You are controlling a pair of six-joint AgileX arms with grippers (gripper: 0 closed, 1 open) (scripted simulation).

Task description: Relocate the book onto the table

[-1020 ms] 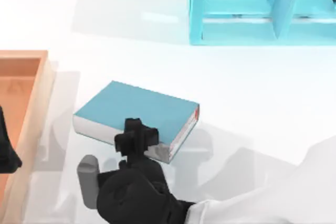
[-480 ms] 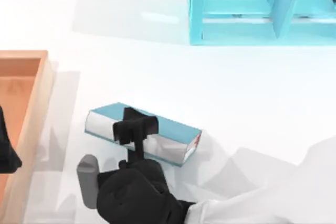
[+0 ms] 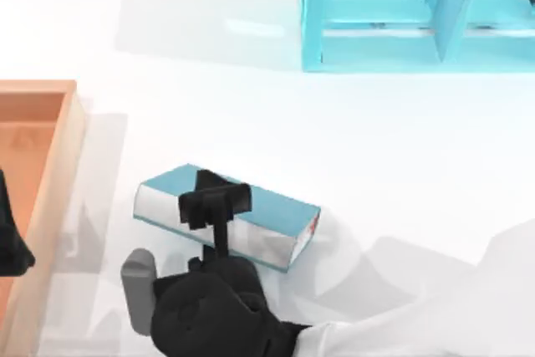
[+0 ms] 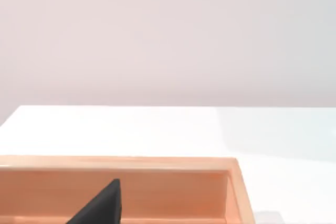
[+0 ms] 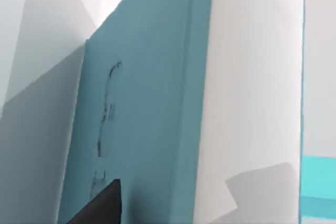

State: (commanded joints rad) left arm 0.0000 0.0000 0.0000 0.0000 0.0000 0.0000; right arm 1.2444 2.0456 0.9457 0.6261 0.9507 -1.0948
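Right gripper (image 3: pixel 215 200), lower centre of the top view, clamped on the book (image 3: pixel 267 211), tipped on edge over the table (image 3: pixel 251 106). Dark scrawl on the cover in the right wrist view, unreadable. Left gripper (image 3: pixel 8 244) cut off at the left edge above the wooden tray (image 3: pixel 50 165); fingers impossible to judge.

The table (image 3: pixel 251 98) was a broad, glossy white surface. The book (image 3: pixel 267 206) stood on it tilted up on its long edge, white page edges facing the right gripper (image 3: pixel 216 203), whose fingers closed on it from the near side. A wooden tray (image 3: pixel 50 173) lay on the table off to the gripper's left, at the table's left side. A light cyan shelf (image 3: pixel 368 48) stood on the table well beyond the gripper, at the far right. Soft grey shadows fell on the white around the book.
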